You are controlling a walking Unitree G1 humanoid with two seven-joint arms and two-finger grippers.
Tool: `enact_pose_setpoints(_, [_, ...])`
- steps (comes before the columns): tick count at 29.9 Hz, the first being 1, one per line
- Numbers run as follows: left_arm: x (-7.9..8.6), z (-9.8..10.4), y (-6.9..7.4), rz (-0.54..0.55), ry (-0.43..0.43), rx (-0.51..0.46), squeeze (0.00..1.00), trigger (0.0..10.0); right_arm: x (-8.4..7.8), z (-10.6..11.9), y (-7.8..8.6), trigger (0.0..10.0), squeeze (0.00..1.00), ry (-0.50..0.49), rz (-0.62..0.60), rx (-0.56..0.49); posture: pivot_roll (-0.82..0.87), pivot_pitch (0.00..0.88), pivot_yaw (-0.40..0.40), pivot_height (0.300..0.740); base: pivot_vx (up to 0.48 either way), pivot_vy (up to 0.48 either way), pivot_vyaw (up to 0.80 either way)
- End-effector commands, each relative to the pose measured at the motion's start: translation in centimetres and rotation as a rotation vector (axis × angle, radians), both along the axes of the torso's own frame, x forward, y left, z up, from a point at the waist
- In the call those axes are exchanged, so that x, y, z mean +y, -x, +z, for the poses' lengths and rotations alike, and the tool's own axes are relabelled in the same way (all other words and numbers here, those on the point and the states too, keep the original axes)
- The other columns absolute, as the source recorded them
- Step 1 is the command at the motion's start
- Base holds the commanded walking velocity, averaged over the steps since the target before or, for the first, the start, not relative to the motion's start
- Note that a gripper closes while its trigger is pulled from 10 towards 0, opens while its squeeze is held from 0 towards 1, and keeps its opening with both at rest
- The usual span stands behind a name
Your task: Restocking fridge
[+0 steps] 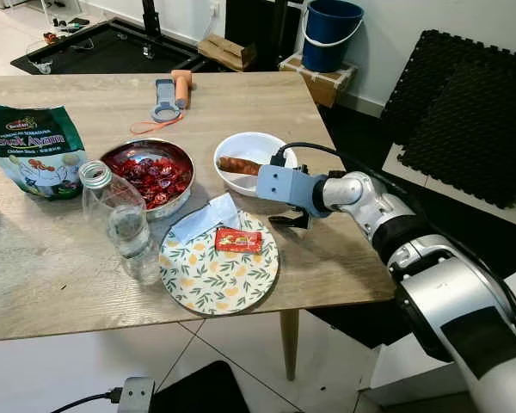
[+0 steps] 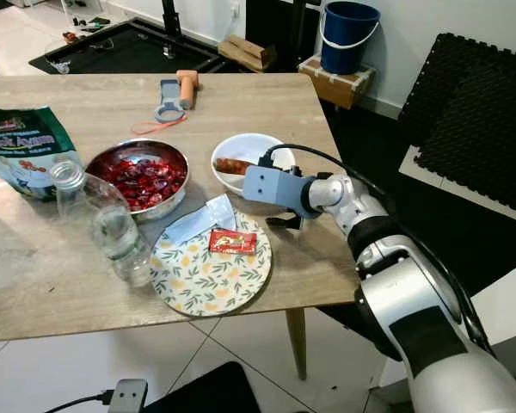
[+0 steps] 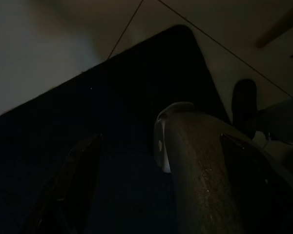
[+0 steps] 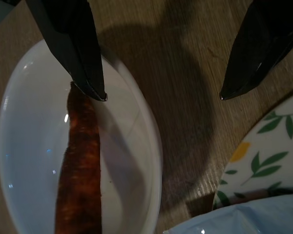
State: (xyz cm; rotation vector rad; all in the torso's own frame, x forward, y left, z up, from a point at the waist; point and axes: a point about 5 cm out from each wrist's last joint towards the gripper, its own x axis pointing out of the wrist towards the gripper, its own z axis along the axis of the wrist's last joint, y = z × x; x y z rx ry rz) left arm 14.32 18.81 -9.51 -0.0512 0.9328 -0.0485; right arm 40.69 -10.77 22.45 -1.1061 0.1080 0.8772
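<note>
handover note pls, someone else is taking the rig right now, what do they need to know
Right claw: open, holding nothing, poised over the rim of the white bowl, one finger above the bowl, the other above the table between bowl and floral plate.
Left claw: idle, hanging low in the dark.
Items on the table: sausage in the white bowl; red packet and pale blue sachet on the floral plate; metal bowl of red pieces; clear bottle; green chicken stock bag.
Done: nothing picked up yet.
Left: grasp the white bowl, then carry every item to the fridge.
</note>
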Motion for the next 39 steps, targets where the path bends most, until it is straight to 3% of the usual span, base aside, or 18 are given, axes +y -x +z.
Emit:
enact_pose_setpoints(1, [-0.4,-2.0,5.5,-0.028,0.008,0.225,0.00,10.0,-0.6,-0.2,0.1,4.7,0.00,0.063,0.015,0.026,-0.02,0.241,-0.079,0.740,0.000,0.000,0.00])
enact_pose_setpoints(2, [-0.4,-1.9,5.5,-0.028,0.008,0.224,0.00,10.0,-0.7,0.0,0.1,3.4,0.00,0.080,0.027,0.029,-0.02,0.241,-0.079,0.740,0.000,0.000,0.00])
enact_pose_setpoints(3, [-0.4,-1.9,5.5,-0.028,0.007,0.223,0.00,10.0,-0.7,0.2,0.1,0.8,0.00,0.091,0.036,0.031,-0.02,0.240,-0.078,0.740,0.000,0.000,0.00])
enact_pose_setpoints(5, [-0.3,-1.9,5.5,-0.028,0.006,0.224,0.00,10.0,-0.8,0.4,0.1,0.8,0.00,0.098,0.043,0.036,-0.02,0.240,-0.078,0.740,0.000,0.000,0.00])
enact_pose_setpoints(6, [-0.3,-1.9,5.5,-0.028,0.005,0.224,0.00,10.0,-0.9,0.6,0.1,6.9,0.00,0.106,0.049,0.033,-0.02,0.240,-0.078,0.740,0.000,0.000,0.00])
enact_pose_setpoints(7, [-0.3,-1.9,5.5,-0.028,0.005,0.224,0.00,10.0,-0.9,0.6,0.1,6.9,0.00,0.106,0.049,0.033,-0.02,0.240,-0.078,0.740,0.000,0.000,0.00])
enact_pose_setpoints(8, [-0.3,-1.9,5.5,-0.027,0.005,0.225,0.00,10.0,-1.0,0.9,0.1,8.4,0.00,0.111,0.053,0.031,-0.02,0.238,-0.078,0.740,0.000,0.000,0.00])
enact_pose_setpoints(9, [-0.3,-1.9,5.5,-0.027,0.004,0.226,0.00,10.0,-1.0,1.1,0.1,4.9,0.00,0.118,0.062,0.032,-0.02,0.238,-0.079,0.740,0.000,0.000,0.00])
enact_pose_setpoints(11, [-0.3,-1.9,5.5,-0.026,0.004,0.226,0.00,10.0,-1.0,1.2,0.2,5.5,0.00,0.125,0.069,0.034,-0.02,0.238,-0.079,0.740,0.000,0.000,0.00])
enact_pose_setpoints(12, [-0.3,-1.9,5.5,-0.027,0.005,0.227,0.00,10.0,-1.0,1.5,0.2,10.0,0.00,0.134,0.084,0.035,-0.03,0.236,-0.079,0.740,0.000,0.000,0.00])
enact_pose_setpoints(23, [-0.4,-1.9,5.2,-0.028,0.008,0.221,0.00,10.0,-1.7,2.0,0.8,10.0,0.00,0.211,0.173,0.126,-0.03,0.228,-0.076,0.740,0.000,0.000,0.00])
enact_pose_setpoints(24, [-0.4,-1.9,5.1,-0.028,0.007,0.220,0.00,10.0,-1.8,2.1,0.8,8.5,0.00,0.215,0.178,0.130,-0.03,0.225,-0.075,0.740,0.000,0.000,0.00])
enact_pose_setpoints(25, [-0.4,-1.9,5.1,-0.028,0.006,0.219,0.00,10.0,-1.9,2.2,0.8,8.5,0.00,0.219,0.180,0.127,-0.03,0.223,-0.075,0.740,0.000,0.000,0.00])
enact_pose_setpoints(26, [-0.4,-1.9,5.0,-0.029,0.005,0.219,0.00,10.0,-1.9,2.4,0.8,10.0,0.00,0.227,0.181,0.117,-0.03,0.223,-0.075,0.740,0.000,0.000,0.00])
enact_pose_setpoints(39, [-0.6,-1.9,5.1,-0.029,0.009,0.221,0.00,10.0,-0.5,1.5,0.9,10.0,0.00,0.270,0.208,0.115,-0.03,0.225,-0.076,0.740,0.000,0.000,0.00])
